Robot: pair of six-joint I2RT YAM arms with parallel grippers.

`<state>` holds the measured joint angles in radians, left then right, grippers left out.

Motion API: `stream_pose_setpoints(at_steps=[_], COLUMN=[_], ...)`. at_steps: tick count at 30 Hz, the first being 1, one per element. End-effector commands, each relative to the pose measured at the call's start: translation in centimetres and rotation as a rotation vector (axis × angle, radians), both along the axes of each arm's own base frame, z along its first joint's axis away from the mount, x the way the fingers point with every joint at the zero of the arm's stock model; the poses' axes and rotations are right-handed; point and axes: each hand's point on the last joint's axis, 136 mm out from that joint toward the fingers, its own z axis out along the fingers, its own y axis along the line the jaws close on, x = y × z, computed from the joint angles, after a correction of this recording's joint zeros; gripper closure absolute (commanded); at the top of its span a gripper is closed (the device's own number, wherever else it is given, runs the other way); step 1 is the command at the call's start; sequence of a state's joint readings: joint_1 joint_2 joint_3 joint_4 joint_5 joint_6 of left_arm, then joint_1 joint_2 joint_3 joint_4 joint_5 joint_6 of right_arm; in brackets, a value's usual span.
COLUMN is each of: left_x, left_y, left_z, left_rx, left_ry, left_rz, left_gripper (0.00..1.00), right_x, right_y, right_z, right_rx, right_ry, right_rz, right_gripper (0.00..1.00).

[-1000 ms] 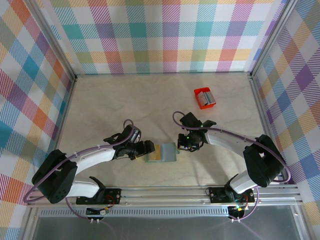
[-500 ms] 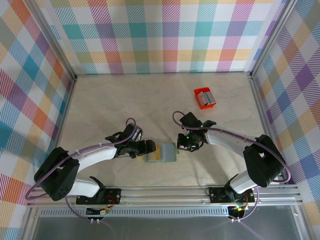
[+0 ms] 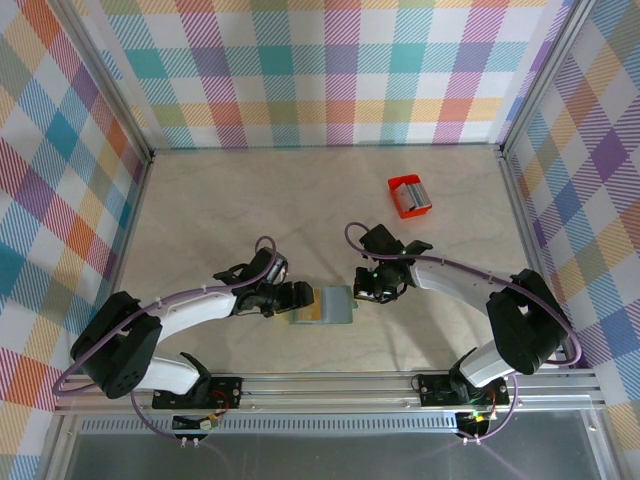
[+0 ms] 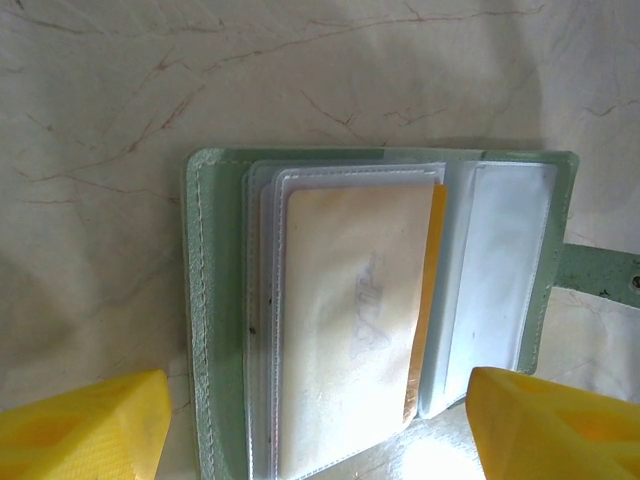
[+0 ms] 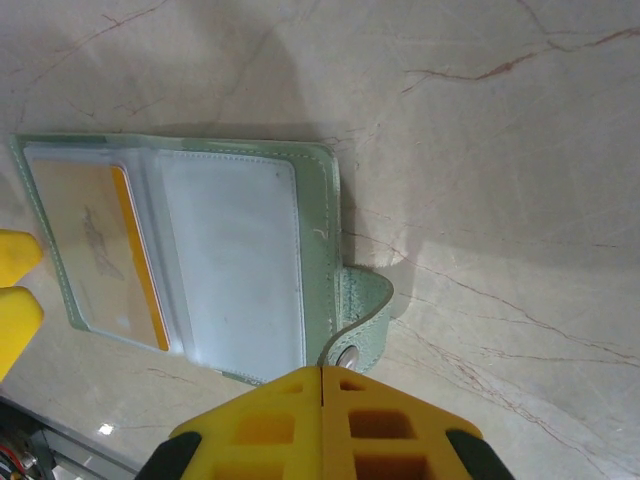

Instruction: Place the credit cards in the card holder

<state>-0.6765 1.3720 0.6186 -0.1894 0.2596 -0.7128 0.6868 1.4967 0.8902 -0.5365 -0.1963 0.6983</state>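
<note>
We see a soft pale-green bifold card holder (image 3: 322, 305) lying open near the marbled table's (image 3: 250, 200) near edge, a thin gold-yellow credit card (image 4: 350, 330) inside. Left gripper (image 3: 296, 298) gapes wide beside it; right gripper (image 3: 372, 293), pinched closed, sits at its tab (image 5: 362, 320). Light, floppy: we would pin the cover.

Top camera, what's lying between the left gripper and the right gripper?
The open card holder, flat on the table with a gold-yellow card in its sleeve, lies between the left gripper and the right gripper in the top view.
</note>
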Motion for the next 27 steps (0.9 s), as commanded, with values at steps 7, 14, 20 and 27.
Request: stream_pose_setpoints(at_steps=[7, 14, 20, 27], left_x=[0.0, 0.1, 0.1, 0.0], left_y=[-0.7, -0.9, -1.4, -2.0], left_z=[-0.2, -0.3, -0.6, -0.3], left_rx=[0.036, 0.028, 0.009, -0.011], left_ry=[-0.010, -0.008, 0.002, -0.001], left_rz=[-0.029, -0.024, -0.024, -0.036], left_gripper=[0.23, 0.23, 0.23, 0.23], right_x=[-0.4, -0.3, -0.3, -0.4], right_y=[0.0, 0.0, 0.0, 0.1], right_z=[0.3, 0.4, 0.4, 0.1], right_rx=[0.025, 0.029, 0.029, 0.028], right_ry=[0.008, 0.003, 0.002, 0.010], right_rz=[-0.007, -0.009, -0.006, -0.005], right_gripper=[1.00, 1.00, 1.00, 1.00])
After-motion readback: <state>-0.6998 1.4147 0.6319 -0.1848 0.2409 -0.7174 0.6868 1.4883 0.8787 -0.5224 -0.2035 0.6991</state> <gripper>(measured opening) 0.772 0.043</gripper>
